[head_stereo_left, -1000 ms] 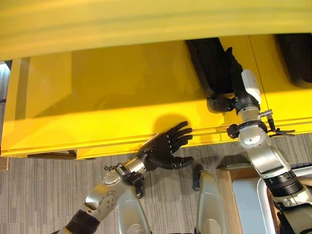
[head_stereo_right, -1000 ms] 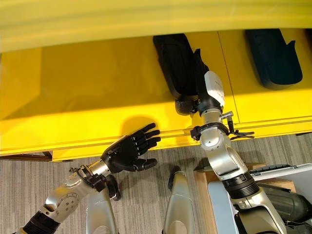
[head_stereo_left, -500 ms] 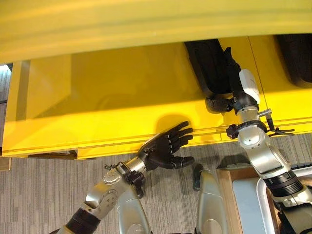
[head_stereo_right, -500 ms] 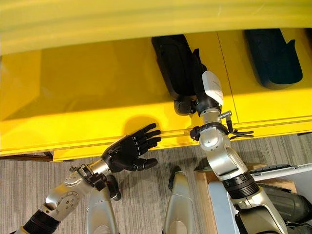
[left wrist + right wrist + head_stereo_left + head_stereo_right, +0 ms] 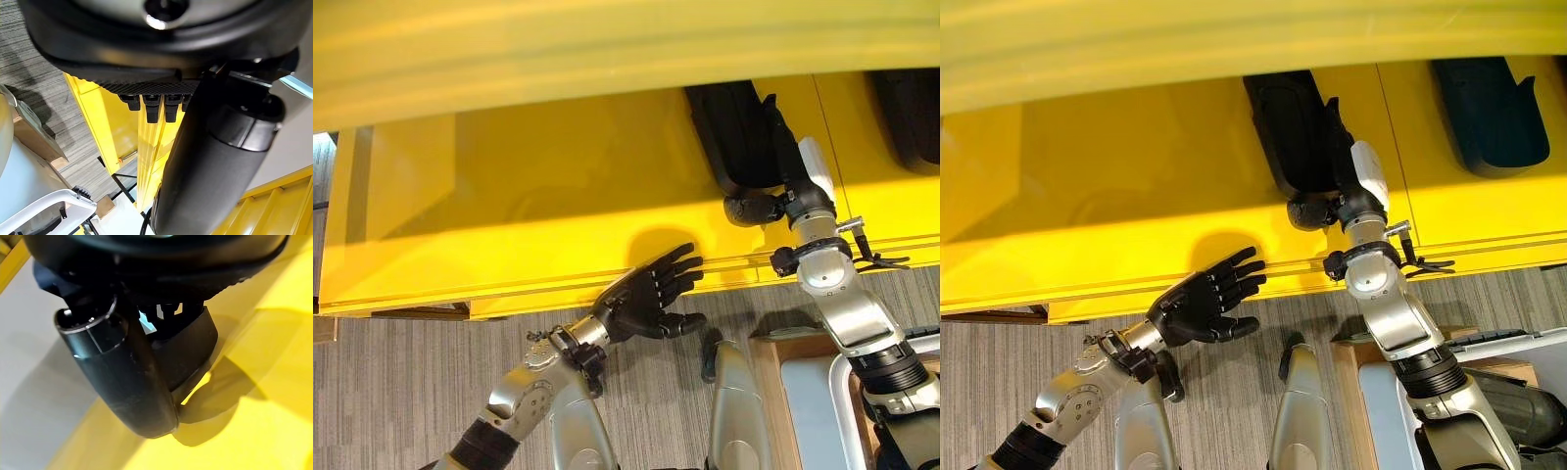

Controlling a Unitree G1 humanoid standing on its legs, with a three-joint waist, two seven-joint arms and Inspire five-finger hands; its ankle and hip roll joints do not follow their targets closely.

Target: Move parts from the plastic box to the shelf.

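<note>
A long black part (image 5: 1288, 122) lies on the yellow shelf (image 5: 1116, 186), under the upper board. My right hand (image 5: 1317, 208) reaches over the shelf's front edge and is open at the part's near end. In the right wrist view my thumb (image 5: 122, 377) presses against the black part (image 5: 190, 350) above the yellow surface. My left hand (image 5: 1197, 308) hovers open, palm up, just in front of the shelf's front edge, holding nothing. The left wrist view shows its straight fingers (image 5: 154, 105) against the yellow shelf edge (image 5: 146, 142).
A second dark part (image 5: 1489, 113) lies on the shelf further right. The plastic box (image 5: 1518, 340) stands low at the right on a wooden stand (image 5: 1347, 377), with a dark part (image 5: 1528, 416) inside. Grey striped floor runs below the shelf.
My right hand has edged slightly deeper onto the shelf with the black part. The left hand has barely moved.
</note>
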